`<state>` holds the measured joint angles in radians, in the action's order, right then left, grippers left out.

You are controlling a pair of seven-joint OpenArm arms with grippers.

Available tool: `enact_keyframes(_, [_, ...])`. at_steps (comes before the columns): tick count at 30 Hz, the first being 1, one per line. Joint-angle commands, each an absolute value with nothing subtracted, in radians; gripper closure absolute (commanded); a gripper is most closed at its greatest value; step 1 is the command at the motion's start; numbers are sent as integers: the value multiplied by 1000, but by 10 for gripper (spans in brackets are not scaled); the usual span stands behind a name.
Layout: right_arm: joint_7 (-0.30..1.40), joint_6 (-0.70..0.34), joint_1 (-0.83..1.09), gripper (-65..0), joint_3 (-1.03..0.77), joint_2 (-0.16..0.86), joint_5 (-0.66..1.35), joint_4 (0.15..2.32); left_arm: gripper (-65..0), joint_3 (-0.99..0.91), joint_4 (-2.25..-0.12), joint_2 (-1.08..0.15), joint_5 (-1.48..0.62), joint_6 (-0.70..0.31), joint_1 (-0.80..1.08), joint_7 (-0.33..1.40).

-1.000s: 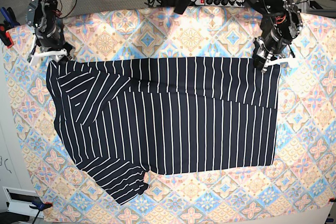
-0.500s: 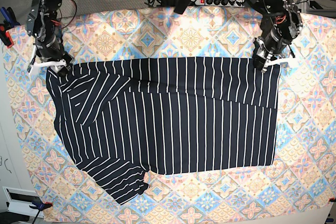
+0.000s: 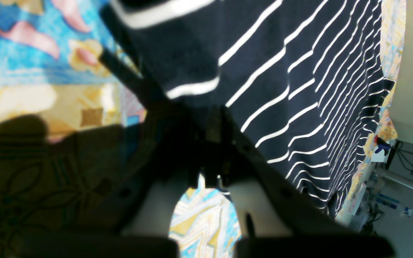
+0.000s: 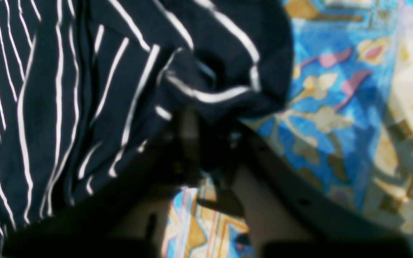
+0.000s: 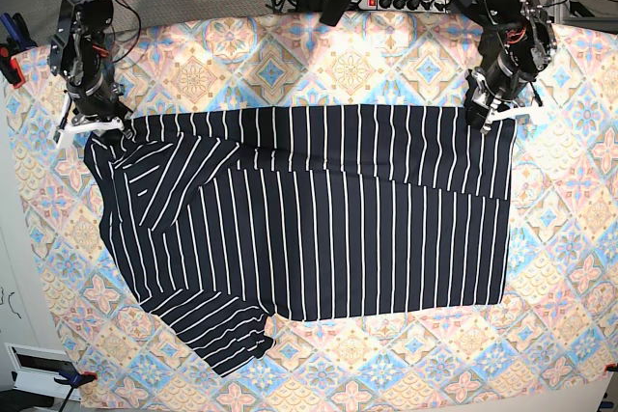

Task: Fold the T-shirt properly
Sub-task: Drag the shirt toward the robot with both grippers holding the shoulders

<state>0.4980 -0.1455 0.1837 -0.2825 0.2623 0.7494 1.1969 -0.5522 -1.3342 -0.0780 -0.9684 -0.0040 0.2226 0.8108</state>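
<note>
The dark navy T-shirt (image 5: 319, 209) with thin white stripes lies spread flat, its top part folded down over the body. My left gripper (image 5: 490, 119) sits at the shirt's top right corner. In the left wrist view the gripper (image 3: 216, 122) is shut on the shirt's edge (image 3: 299, 71). My right gripper (image 5: 94, 126) sits at the top left corner by the sleeve. In the right wrist view the gripper (image 4: 195, 122) is closing on bunched shirt cloth (image 4: 66, 89).
The shirt lies on a pastel orange-and-blue tile-patterned cloth (image 5: 367, 55) covering the table. A power strip (image 5: 406, 2) and cables lie behind the far edge. Clamps (image 5: 12, 60) hold the cloth at the left edge, and another clamp (image 5: 72, 376) at the bottom left.
My right gripper has moved down onto the shirt's top left corner and is closing on it, bunching the cloth slightly. The left gripper has stayed at the top right corner.
</note>
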Motion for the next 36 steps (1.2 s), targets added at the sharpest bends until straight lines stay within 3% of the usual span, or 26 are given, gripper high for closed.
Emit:
enact_keyframes(1, [506,-151,186,-15,-285,269,754,1216,0,-552,-1345,-82,-963,-4,239,822])
enact_keyframes(13, [504,-151,412,0,-297,275,753,1419,0,-553,-1503,-82,-964,-4,420,822])
enact_keyframes(25, [503,-153,625,0,-426,274,751,1538,0,-553,-1534,-81,-964,-4,549,822])
enact_keyframes(36, [503,-153,630,0,-426,274,748,1535,0,-549,-1535,-76,-974,-4,605,822])
